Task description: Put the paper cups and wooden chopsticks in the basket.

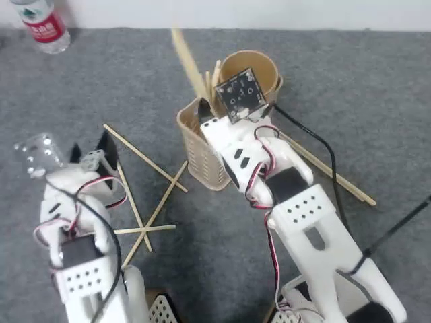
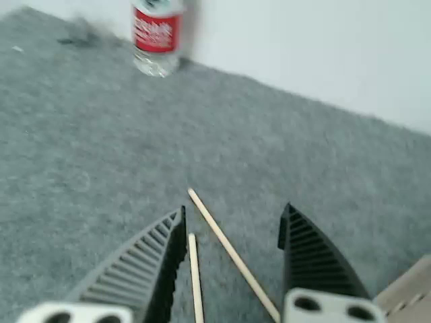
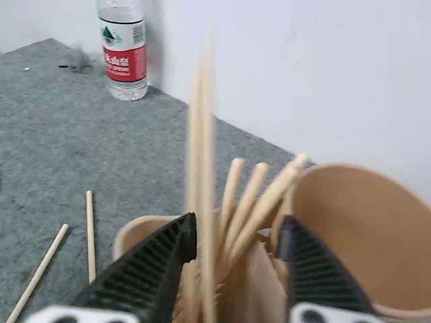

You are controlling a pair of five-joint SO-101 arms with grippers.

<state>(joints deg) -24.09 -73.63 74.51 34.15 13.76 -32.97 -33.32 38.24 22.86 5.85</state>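
Hovering directly above the beige basket (image 1: 202, 161) with the right gripper (image 3: 237, 222), jaws spread wide, closed on nothing. Straddling a blurred upright bundle of wooden chopsticks (image 3: 202, 148) standing in the basket, with a few more leaning toward the paper cup (image 3: 357, 229). Sitting at the basket's far end, that cup, upright and open-mouthed; inside the basket or just behind it, cannot tell. Hovering over the grey carpet (image 1: 350, 81) with the left gripper (image 2: 235, 210), well apart from the basket, jaws likewise wide and empty. Framing two loose chopsticks (image 2: 232, 252) lying flat on the carpet between the jaws, touched by neither. Lying scattered farther toward the middle, more loose sticks (image 1: 162, 202), crossed over one another just beside the basket's near wall. Stretching out on the carpet on the right arm's outer side, another long pair (image 1: 353, 188). Standing at the far corner against the white wall, a water bottle (image 1: 44, 25).
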